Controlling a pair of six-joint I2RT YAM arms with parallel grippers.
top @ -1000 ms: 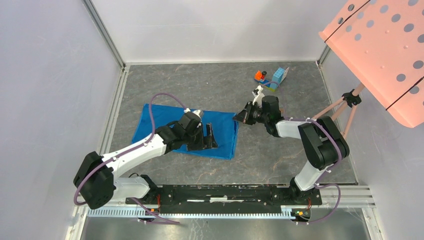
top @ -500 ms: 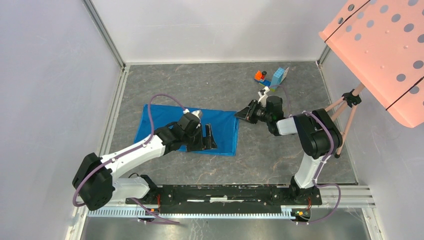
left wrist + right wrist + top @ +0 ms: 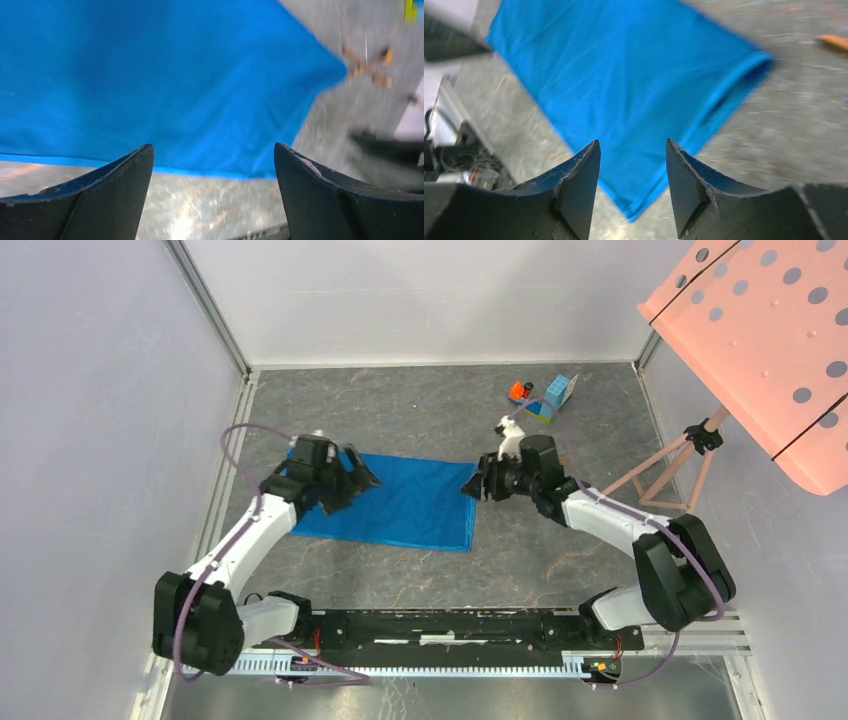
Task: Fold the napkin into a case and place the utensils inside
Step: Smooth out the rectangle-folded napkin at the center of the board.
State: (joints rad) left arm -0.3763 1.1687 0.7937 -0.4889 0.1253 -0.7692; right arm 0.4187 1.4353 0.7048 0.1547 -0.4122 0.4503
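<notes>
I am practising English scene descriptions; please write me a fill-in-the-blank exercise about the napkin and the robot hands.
1. The napkin is ___ in colour.
2. The left hand is at the cloth's ___ end, the right hand opposite.
3. Both hands' jaws stand ___, gripping nothing.
4. The toy blocks sit in the far ___ corner of the table.
Missing words: blue, left, open, right.

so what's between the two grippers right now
The napkin lies spread on the table between them, with the left gripper above its left part and the right gripper at its far right corner. The top view shows this.
</notes>
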